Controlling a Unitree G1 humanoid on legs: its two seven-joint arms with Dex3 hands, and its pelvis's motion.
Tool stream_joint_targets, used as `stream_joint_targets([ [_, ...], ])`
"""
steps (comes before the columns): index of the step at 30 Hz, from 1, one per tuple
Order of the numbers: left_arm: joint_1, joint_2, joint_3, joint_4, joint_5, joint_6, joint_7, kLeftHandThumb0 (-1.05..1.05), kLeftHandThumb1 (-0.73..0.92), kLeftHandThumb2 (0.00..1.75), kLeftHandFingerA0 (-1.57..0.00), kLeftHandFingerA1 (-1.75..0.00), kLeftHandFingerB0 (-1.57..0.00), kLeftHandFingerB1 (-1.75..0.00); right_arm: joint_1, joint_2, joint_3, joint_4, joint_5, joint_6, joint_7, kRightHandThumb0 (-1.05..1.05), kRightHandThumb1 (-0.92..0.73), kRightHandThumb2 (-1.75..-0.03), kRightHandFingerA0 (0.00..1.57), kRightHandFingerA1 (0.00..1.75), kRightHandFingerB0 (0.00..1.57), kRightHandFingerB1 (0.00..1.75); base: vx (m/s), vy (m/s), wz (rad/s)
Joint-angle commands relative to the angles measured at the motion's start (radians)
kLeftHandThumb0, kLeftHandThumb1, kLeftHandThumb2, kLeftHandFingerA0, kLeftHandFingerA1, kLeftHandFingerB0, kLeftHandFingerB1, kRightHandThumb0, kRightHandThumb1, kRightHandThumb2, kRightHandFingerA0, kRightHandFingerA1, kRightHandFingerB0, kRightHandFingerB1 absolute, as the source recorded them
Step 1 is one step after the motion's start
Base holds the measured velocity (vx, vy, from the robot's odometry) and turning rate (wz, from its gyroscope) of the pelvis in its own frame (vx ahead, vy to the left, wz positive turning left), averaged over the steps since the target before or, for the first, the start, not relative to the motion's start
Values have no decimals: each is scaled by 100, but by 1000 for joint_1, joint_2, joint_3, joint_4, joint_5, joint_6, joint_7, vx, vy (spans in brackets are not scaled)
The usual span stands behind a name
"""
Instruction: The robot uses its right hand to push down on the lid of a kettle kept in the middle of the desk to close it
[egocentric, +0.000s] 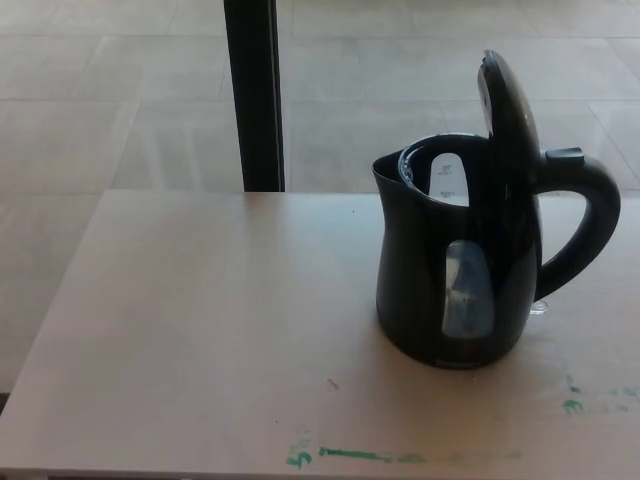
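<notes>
One black electric kettle (455, 270) is standing upright on the pale wooden desk (200, 330), sitting right of the middle rather than dead centre. Its lid (508, 110) is standing wide open, hinged up nearly vertical above the handle side, so the round mouth is showing and a pale strip inside the body is catching the light. The spout is pointing toward the left of the head view, and the curved handle (590, 225) is sticking out to the right, with a small release button sitting at its top just beside the lid hinge. A clear water window (468, 290) is running down the near side of the body. Neither robot hand is showing anywhere, so I am unable to say anything of how their fingers are standing. Green paint smears (350, 455) are marking the desk's near edge. Beyond the desk, a dark upright post (255, 95) is rising from the tiled floor (120, 90)
</notes>
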Motion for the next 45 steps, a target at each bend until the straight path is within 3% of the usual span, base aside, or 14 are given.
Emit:
stream_joint_targets([
  [1,-23,63,85,45,-117,19,-160,-79,57,92,-48,-58,-26,-45,-9,-27,-149,-96,220,-33,66,-71,-76,-101,24,48,9,40,0,0,0],
  [5,-27,68,98,72,-113,14,-168,-75,55,91,-50,-61,-27,-46,-42,-77,-185,-220,273,32,129,-79,-92,-73,16,31,3,17,0,0,0],
  [6,-31,69,100,81,-111,13,-169,-75,55,91,-50,-60,-28,-46,-53,-89,-187,-275,283,59,129,-84,-79,-113,14,47,0,22,0,0,0],
  [18,-44,74,113,125,-111,0,-175,-77,57,89,-48,-57,-25,-44,-307,-250,-88,-636,290,169,176,-87,-80,-116,9,47,0,23,0,0,0],
  [19,-46,75,110,125,-108,3,-166,-68,65,61,-55,-49,-33,-32,-350,-277,-53,-688,288,205,179,-86,-92,-70,17,42,12,30,0,0,0],
  [23,-39,80,104,120,-105,-14,-197,-69,68,61,-51,-47,-29,-32,-520,-386,86,-764,245,305,216,-82,-70,-113,3,48,2,37,0,0,0],
  [28,-39,75,116,122,-117,-13,-184,-68,66,60,-56,-52,-36,-34,-670,-439,241,-687,119,262,240,-89,-92,-68,15,38,13,26,1,0,1],
  [30,-38,78,110,124,-112,-12,-187,-69,66,61,-54,-50,-36,-33,-746,-454,330,-641,59,219,272,-90,-75,-115,10,48,0,24,0,0,0],
  [35,-37,83,101,127,-108,-17,-181,-70,55,91,-48,-59,-27,-46,-897,-447,506,-595,14,231,346,-90,-71,-113,11,48,0,25,0,0,0],
  [38,-42,87,98,139,-109,-14,-184,-68,67,61,-53,-48,-33,-33,-950,-447,575,-565,-21,218,367,-88,-69,-114,2,44,1,26,0,0,0],
  [40,-41,86,102,136,-117,-17,-188,-68,66,60,-53,-50,-33,-33,-988,-426,614,-544,-32,226,363,-94,-88,-67,15,39,12,27,0,0,0],
  [42,-41,84,111,135,-130,-9,-191,-75,54,70,-52,-55,-29,-38,-1010,-415,655,-534,-60,223,362,-97,-71,-110,8,48,8,34,0,0,0],
  [43,-37,84,107,128,-128,-10,-193,-70,66,60,-54,-49,-32,-33,-1023,-405,684,-530,-81,235,359,-95,-88,-67,15,38,11,27,0,0,0],
  [45,-33,86,105,115,-129,2,-187,-69,65,60,-54,-53,-35,-34,-1053,-375,743,-500,-120,236,360,-39,-37,-104,0,50,0,50,0,0,0],
])
